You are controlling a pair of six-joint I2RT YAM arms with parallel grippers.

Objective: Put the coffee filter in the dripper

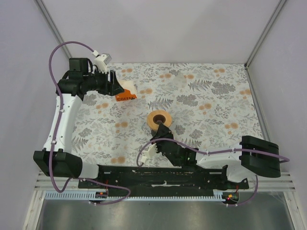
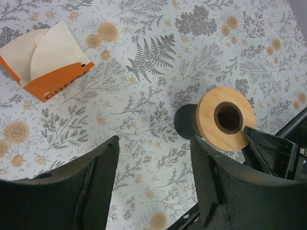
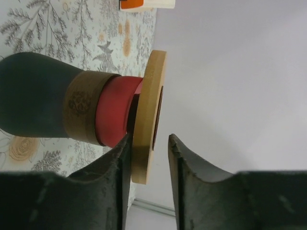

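The right gripper (image 3: 149,139) is partly open, with one finger on each side of the dripper (image 3: 148,96) rim and a gap showing. The dripper is mid-table (image 1: 216,105). Farther back, the left gripper (image 2: 154,141) is wide open and empty. The white filter (image 2: 55,45) sticks out of the orange pack (image 2: 57,81), far left.

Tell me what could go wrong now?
1. The right hand straddles the rim of the round tan wooden dripper; backing off crooked could hook the rim and tip it over.
2. The open, empty left hand has yet to pick a thin white paper filter from the orange cardboard pack; it might pinch several, or shove the pack.
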